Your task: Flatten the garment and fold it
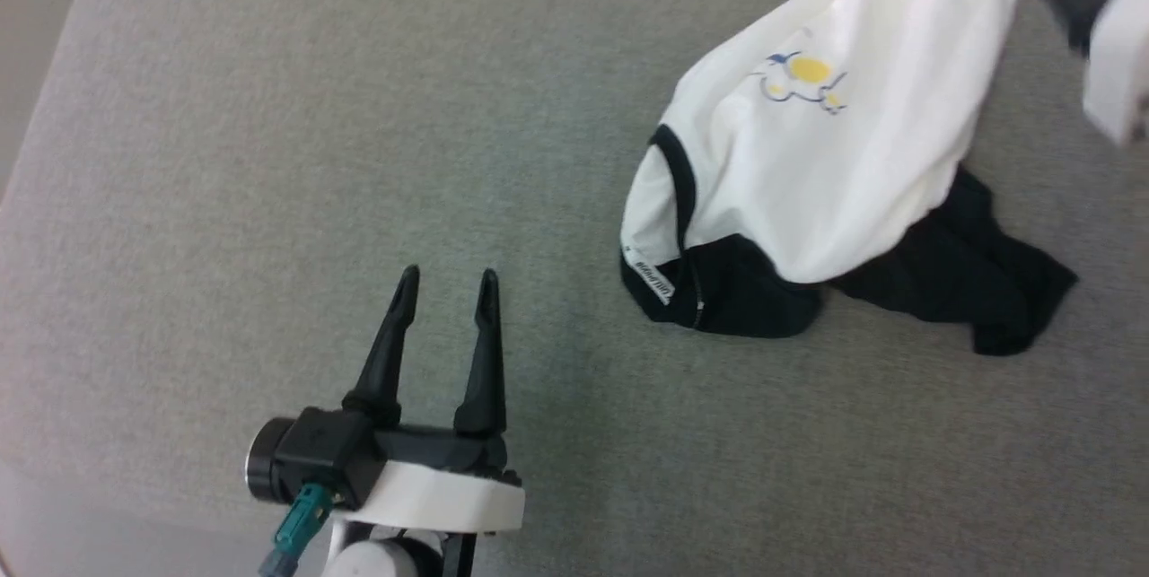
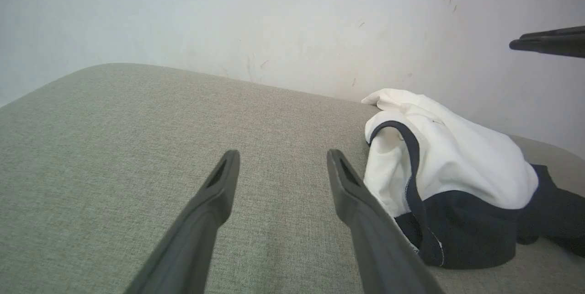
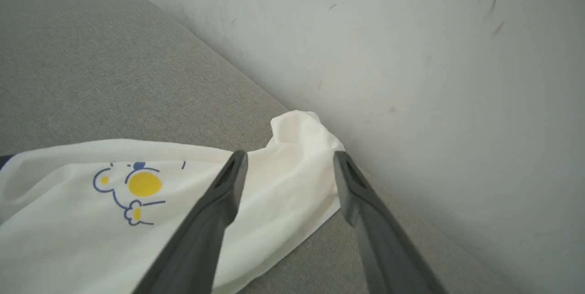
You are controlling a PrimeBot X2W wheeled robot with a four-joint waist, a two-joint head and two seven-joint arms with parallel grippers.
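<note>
Grey upholstered surface [image 1: 269, 155] holds the T-shirt [image 1: 808, 182] crumpled at far right, neither flattened nor folded; left gripper [image 1: 449, 274] and right gripper [image 3: 290, 157] both stand spread, grasping nothing.

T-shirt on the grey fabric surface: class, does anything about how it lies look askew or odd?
Yes. The T-shirt lies crumpled, not flat. Its white body is heaped over the black sleeves, the neck trim curves round sideways, and one white end is bunched by the wall.
</note>
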